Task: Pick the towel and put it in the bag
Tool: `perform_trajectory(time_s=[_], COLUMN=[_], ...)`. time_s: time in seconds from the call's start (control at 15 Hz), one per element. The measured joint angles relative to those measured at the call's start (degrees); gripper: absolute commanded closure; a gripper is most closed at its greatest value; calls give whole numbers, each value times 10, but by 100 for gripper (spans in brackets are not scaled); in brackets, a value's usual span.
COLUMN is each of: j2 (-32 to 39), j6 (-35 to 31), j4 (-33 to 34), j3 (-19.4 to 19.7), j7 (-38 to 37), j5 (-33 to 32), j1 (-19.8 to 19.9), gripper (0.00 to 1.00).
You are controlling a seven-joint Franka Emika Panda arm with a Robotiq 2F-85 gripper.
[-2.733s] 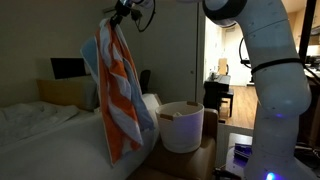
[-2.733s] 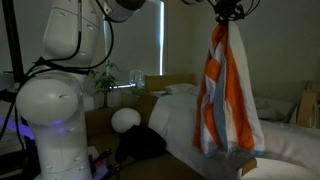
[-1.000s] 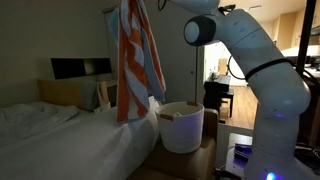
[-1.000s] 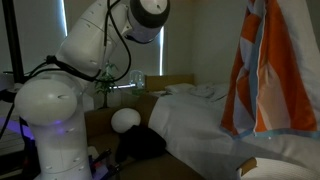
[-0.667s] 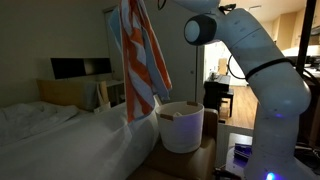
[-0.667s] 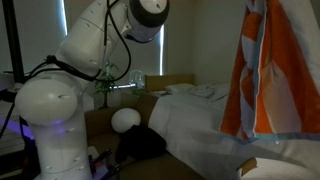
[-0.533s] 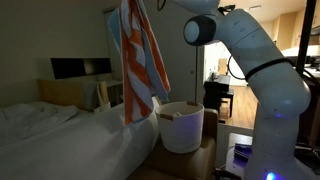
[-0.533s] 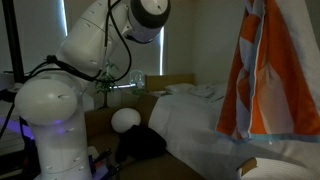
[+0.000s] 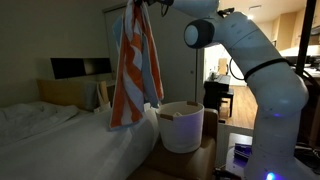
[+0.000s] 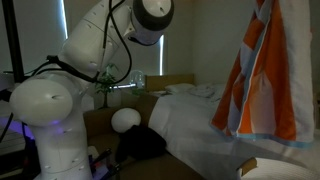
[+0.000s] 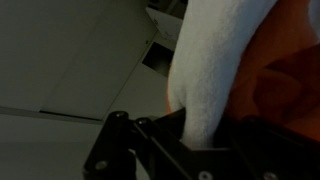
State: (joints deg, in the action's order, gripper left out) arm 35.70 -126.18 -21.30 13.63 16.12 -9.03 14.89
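The claw (image 9: 141, 5) is clamped on the top edge of the towel (image 9: 135, 70), holding it up at 12 o'clock so the long striped cloth hangs free, its hem at about 10 o'clock from the bag (image 9: 182, 128), probably high enough to clear the rim

Shows the towel (image 11: 215, 70) up close: a thick white fold running from the top edge down toward the bottom, blurred orange cloth to its right. Below the towel, the dark gripper (image 11: 200, 135), clamped on the fold's lower end, one black finger (image 11: 125, 145) just left of the towel. Left of the towel, pale grey surfaces (image 11: 70, 60) with a dark rectangular patch (image 11: 160, 55), too dim to identify.
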Motion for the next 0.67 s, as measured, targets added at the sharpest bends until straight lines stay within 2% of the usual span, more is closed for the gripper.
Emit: perform_trajectory(time_s=[0.67], j2=[-8], j6=[-7], j4=[2], j3=[-4], j7=[-31], j5=[0], j1=[74], gripper=[95])
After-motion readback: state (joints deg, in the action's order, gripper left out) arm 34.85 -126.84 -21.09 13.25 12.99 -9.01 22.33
